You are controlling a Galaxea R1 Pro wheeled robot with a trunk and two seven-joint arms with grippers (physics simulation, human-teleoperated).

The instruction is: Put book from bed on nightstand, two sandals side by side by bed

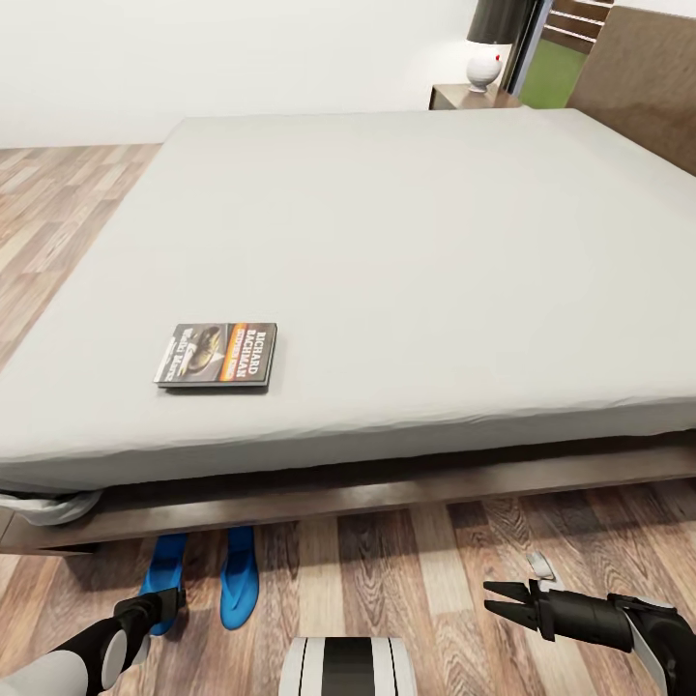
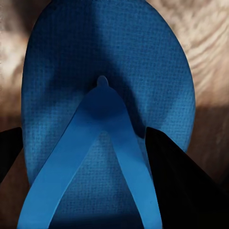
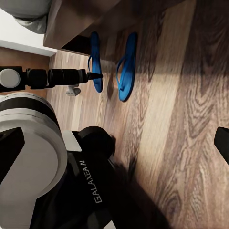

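Blue sandals (image 1: 203, 580) lie side by side on the plank floor (image 1: 406, 570), heels tucked under the bed (image 1: 387, 271) frame's edge; open floor spreads to your right. The book (image 1: 217, 355) rests flat near the mattress's front edge. Your left wrist view shows one sandal's strap close up, dark fingers (image 2: 171, 162) either side, apart. Your right gripper (image 1: 505, 597) hovers spread, empty. The nightstand (image 1: 469, 96) stands beyond the far corner.
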